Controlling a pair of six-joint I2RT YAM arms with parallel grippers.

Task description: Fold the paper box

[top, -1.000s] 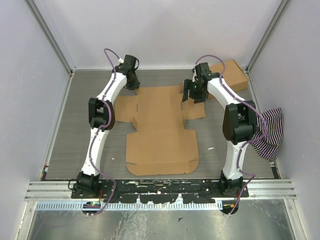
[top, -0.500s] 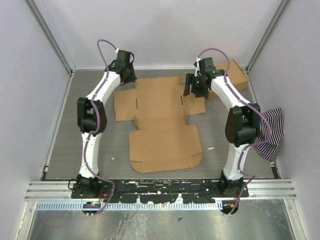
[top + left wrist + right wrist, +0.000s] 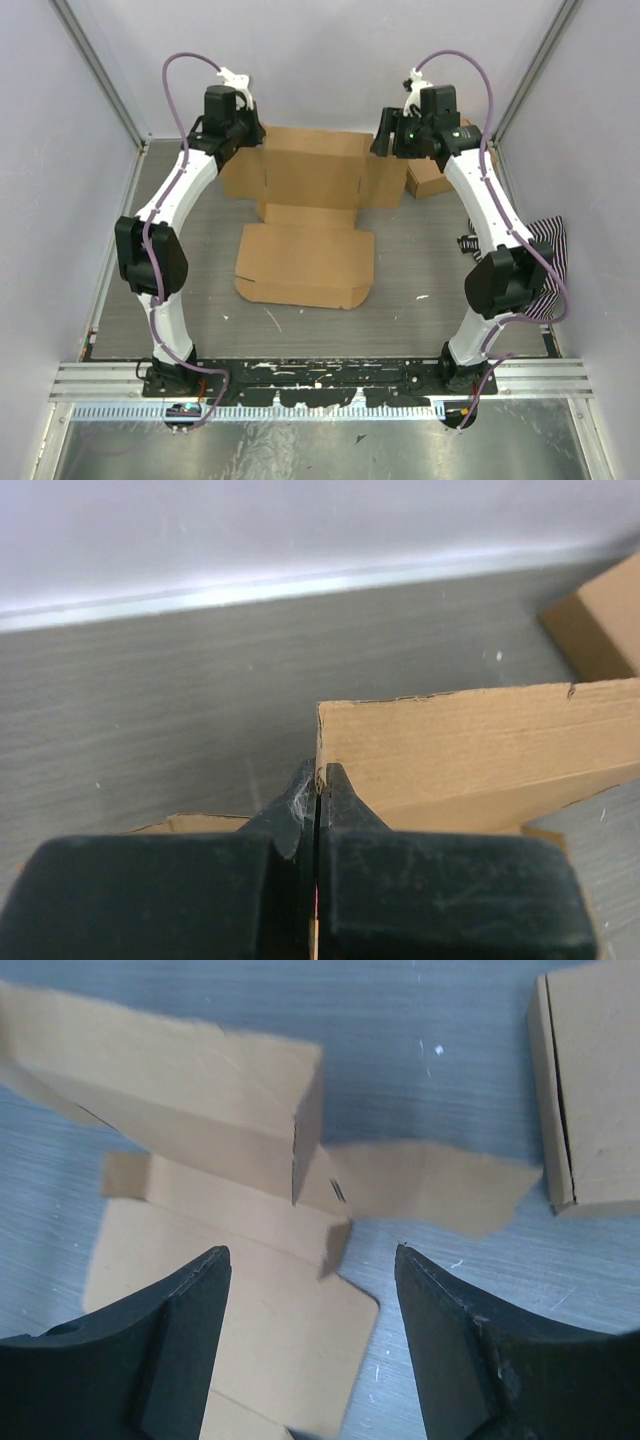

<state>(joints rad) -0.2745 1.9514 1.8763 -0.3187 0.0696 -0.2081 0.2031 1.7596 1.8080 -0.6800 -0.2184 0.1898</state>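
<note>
Top view: the paper box (image 3: pixel 305 265) sits mid-frame on the grey table (image 3: pixel 110 270), with its long axis running top to bottom of the frame. The near panel lies flat, the far panel stands upright, and side flaps stick out left and right. It's plain brown cardboard with creases and slits showing.

The left gripper (image 3: pixel 250 138) is clamped tight on the standing panel's upper-left corner. The right gripper (image 3: pixel 385 143) is spread wide by the upper-right corner, holding nothing.

Left wrist: the fingers (image 3: pixel 340 790) pinch the cardboard edge at frame centre, and the panel stretches off right.

Right wrist: both fingers (image 3: pixel 180 1340) gape at the bottom of the frame, with the box above them and a flat carton (image 3: pixel 590 1080) upper right.
</note>
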